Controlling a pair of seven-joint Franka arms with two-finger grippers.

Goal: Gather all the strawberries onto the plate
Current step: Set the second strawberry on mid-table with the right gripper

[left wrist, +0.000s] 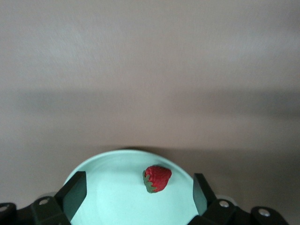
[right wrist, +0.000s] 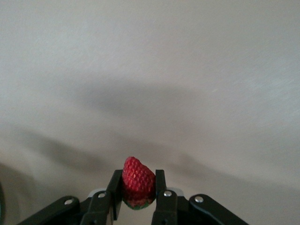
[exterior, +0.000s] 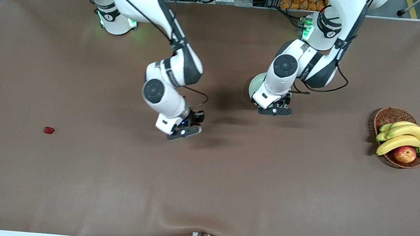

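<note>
From the front camera, the brown cloth-covered tabletop (exterior: 203, 193) carries a small red strawberry (exterior: 49, 130) lying alone toward the right arm's end. The right hand (exterior: 185, 130) hangs over the bare middle of the tabletop. The left hand (exterior: 274, 109) hangs over the round pale mint-green plate (exterior: 255, 84), of which only an edge shows past the arm. At the left arm's end sits a brown wicker basket (exterior: 389, 115) holding yellow bananas (exterior: 402, 136) and a red-yellow apple (exterior: 405, 154).

In the left wrist view, the left hand (left wrist: 138, 194) has its two dark fingers (left wrist: 75, 190) spread wide apart, holding nothing. Between them, on the smooth plate (left wrist: 108, 197), lies a red strawberry with a green leafy cap (left wrist: 156, 178), touching neither finger.

In the right wrist view, the right hand (right wrist: 137, 187) is clamped on another red strawberry (right wrist: 138, 182), pinched between its fingers (right wrist: 160, 185) with the berry's tip standing out past them. It is held above plain tabletop with only shadows on it.
</note>
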